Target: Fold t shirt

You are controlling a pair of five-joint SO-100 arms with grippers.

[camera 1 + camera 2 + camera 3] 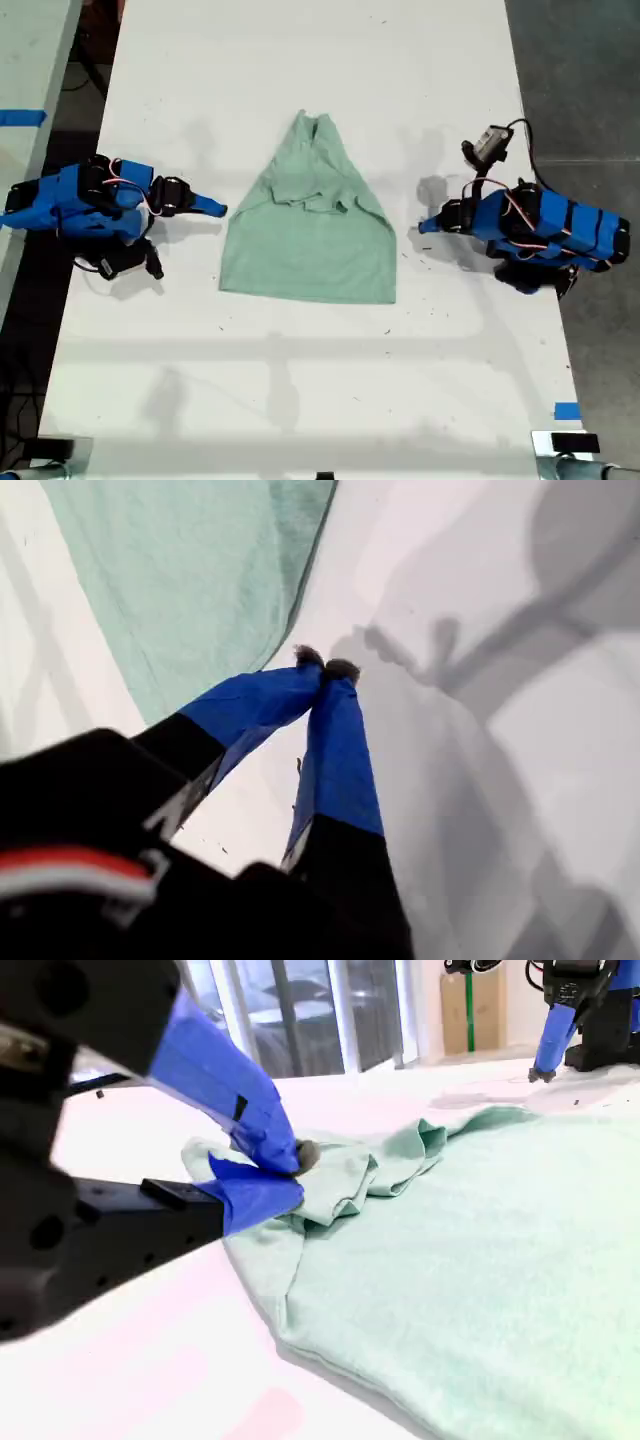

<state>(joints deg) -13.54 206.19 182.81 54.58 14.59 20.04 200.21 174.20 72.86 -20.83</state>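
The t shirt, pale mint green, lies flat in the middle of the white table; its sleeves are folded in, its narrow end is far and its wide hem near. My first gripper rests at the exterior view's right, shut and empty, a short gap from the t shirt's edge; its tips touch each other. My second gripper sits at the exterior view's left, shut on nothing, just off the opposite edge. In its wrist view, my second gripper shows in front of the t shirt's crumpled folds.
The first arm shows across the cloth in the second wrist view. Blue tape marks the table near the exterior view's lower right. Another table with blue tape stands at that view's left. Dark floor lies beyond the table's edge at that view's right.
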